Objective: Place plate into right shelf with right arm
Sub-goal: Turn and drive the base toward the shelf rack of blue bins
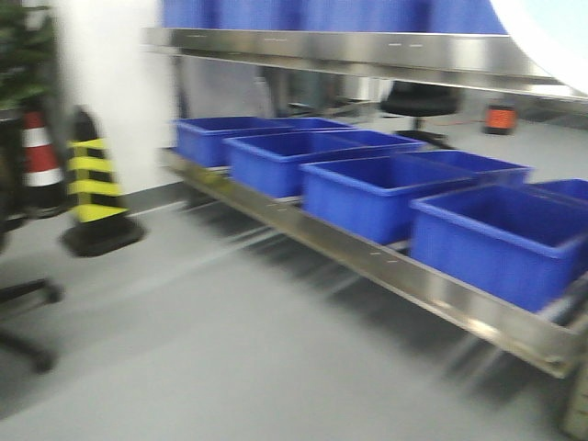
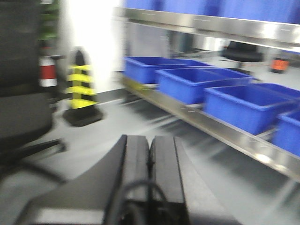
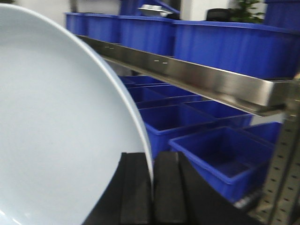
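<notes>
The right gripper (image 3: 151,161) pinches the rim of the plate (image 3: 56,131), which stands on edge and spreads up and left from the jaws. Beyond them and to their right are the shelf (image 3: 211,79) and its blue bins (image 3: 220,159). The left gripper (image 2: 150,145) has its jaws pressed together, holding nothing.

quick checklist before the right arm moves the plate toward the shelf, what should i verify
1. Plate gripped by right hand: ok, rim pinched between its fingers.
2. Left hand shut and empty: ok.
3. Right shelf ahead: not ok, it stands off to the right, with open floor ahead.
4. Nearest bin free: ok, looks empty.
5. Plate clearance under the upper beam: cannot tell.
6. Views steady: not ok, front view is blurred.
</notes>
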`<state>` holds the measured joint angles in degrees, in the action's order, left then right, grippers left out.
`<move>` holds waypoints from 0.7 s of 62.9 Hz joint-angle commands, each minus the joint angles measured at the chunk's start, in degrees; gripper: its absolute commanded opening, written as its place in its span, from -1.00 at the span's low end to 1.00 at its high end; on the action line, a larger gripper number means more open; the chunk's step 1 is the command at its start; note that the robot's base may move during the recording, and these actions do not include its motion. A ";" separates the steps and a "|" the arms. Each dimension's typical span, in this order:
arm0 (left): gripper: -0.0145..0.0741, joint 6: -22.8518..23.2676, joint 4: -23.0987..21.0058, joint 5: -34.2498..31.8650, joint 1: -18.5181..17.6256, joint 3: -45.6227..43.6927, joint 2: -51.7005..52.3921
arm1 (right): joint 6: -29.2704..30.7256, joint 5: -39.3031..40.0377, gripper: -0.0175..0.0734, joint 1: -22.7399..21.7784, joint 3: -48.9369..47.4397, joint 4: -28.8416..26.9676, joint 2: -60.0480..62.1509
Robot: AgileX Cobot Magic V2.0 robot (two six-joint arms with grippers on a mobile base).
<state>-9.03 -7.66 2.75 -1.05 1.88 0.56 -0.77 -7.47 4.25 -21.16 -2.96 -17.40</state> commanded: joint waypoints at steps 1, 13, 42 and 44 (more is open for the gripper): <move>-0.96 0.40 -0.47 -5.16 -0.11 0.59 0.59 | 0.30 5.31 -0.51 -0.43 -1.61 0.40 -0.32; -0.96 0.40 -0.47 -5.16 -0.11 0.59 0.59 | 0.30 5.31 -0.51 -0.43 -1.61 0.40 -0.32; -0.96 0.40 -0.47 -5.16 -0.11 0.59 0.59 | 0.30 5.31 -0.51 -0.43 -1.61 0.40 -0.32; -0.96 0.40 -0.47 -5.16 -0.11 0.59 0.59 | 0.30 5.31 -0.51 -0.43 -1.61 0.40 -0.32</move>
<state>-9.03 -7.66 2.75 -1.05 1.88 0.56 -0.77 -7.47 4.25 -21.16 -2.96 -17.40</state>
